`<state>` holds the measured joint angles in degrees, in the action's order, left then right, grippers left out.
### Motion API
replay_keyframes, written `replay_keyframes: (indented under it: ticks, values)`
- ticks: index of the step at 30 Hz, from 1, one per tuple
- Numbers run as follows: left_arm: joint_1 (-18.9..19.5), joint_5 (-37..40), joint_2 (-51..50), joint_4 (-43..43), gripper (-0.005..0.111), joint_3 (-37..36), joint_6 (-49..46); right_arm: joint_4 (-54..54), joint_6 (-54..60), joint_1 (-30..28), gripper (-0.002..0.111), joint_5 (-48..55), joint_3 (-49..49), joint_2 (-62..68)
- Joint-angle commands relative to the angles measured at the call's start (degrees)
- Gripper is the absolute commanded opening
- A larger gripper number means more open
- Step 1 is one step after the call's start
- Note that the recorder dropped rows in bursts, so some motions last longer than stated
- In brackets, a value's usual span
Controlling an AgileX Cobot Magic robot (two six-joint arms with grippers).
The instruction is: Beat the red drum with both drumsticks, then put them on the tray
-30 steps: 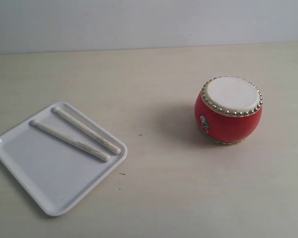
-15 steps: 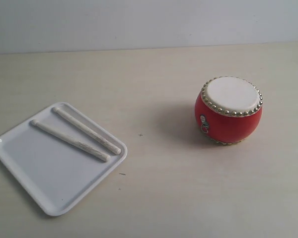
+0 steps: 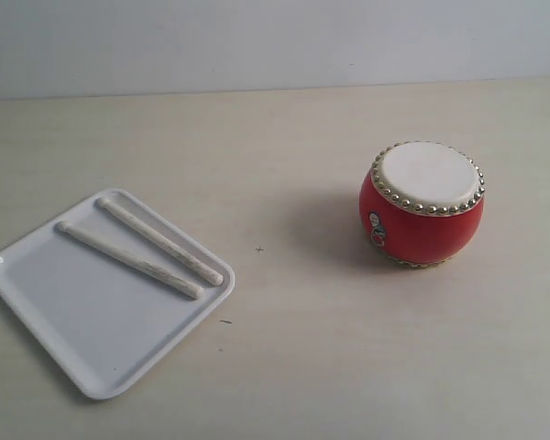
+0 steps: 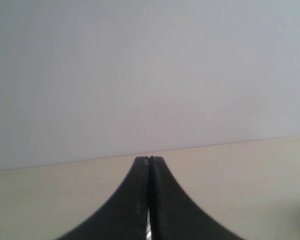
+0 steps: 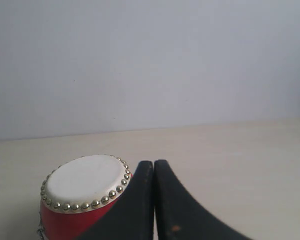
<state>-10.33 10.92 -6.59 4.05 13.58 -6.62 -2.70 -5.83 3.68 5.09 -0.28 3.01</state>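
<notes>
Outside view: the red drum point(image 3: 422, 206) (pale skin, silver studs, side sticker point(image 3: 376, 229) too small to read) stands well right of the white tray point(image 3: 82, 321), which holds both drumsticks point(image 3: 156, 240) side by side. Left wrist view: the left gripper point(image 4: 149, 160) is pressed together, empty. Right wrist view: the right gripper point(image 5: 153, 162) is likewise closed and empty, with the drum near it.

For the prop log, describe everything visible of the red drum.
The red drum is small, barrel-shaped and glossy, with an off-white skin on top ringed by silver studs and a small figure sticker on its side. It stands upright on the pale table, apart from the tray to its left in the exterior view. Nothing else touches it.
</notes>
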Motion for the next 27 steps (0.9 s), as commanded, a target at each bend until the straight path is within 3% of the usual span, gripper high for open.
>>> replay_keyframes:
  ticks: [1, 27]
  values:
    - [-0.5, -0.1, -0.1, 0.2, 0.0, 0.4, 0.6, 0.2, -0.5, -0.3, 0.0, 0.8, 0.3, -0.4]
    - [-0.5, -0.1, -0.1, -0.7, 0.0, 0.4, -0.9, 0.2, -0.5, -0.3, 0.0, 0.8, 0.3, -0.4]
